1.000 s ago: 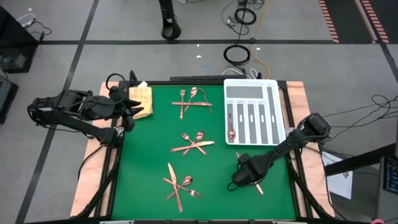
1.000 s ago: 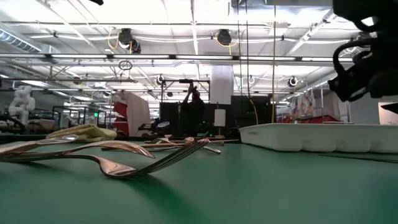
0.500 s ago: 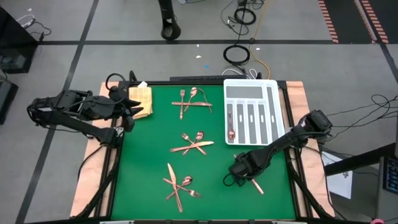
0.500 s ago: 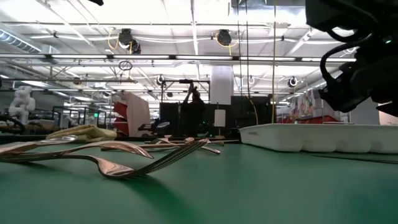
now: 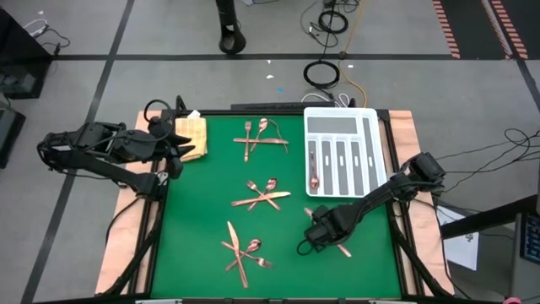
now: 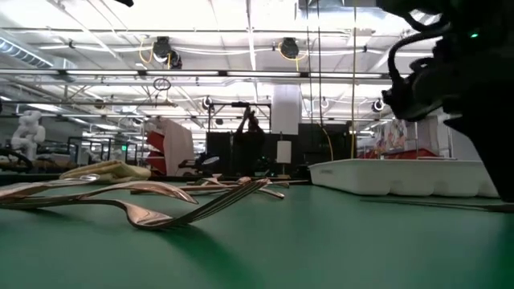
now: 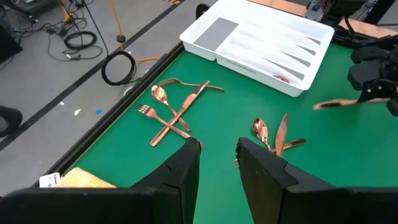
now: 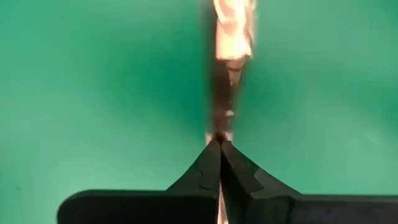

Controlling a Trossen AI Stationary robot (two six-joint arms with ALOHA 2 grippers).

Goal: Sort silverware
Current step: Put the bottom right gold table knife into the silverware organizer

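The right gripper is low over the green surface, in the lower right part of the high view. Its fingers are clenched on a copper utensil, which sticks out forward from the tips; I cannot tell which kind it is. The white tray stands in the upper right and holds one copper piece in its leftmost long slot. Three small heaps of silverware lie on the surface: one at the top, one in the middle, one at the bottom. The left gripper waits at the left edge beside the tan cloth, its fingers half open and holding nothing.
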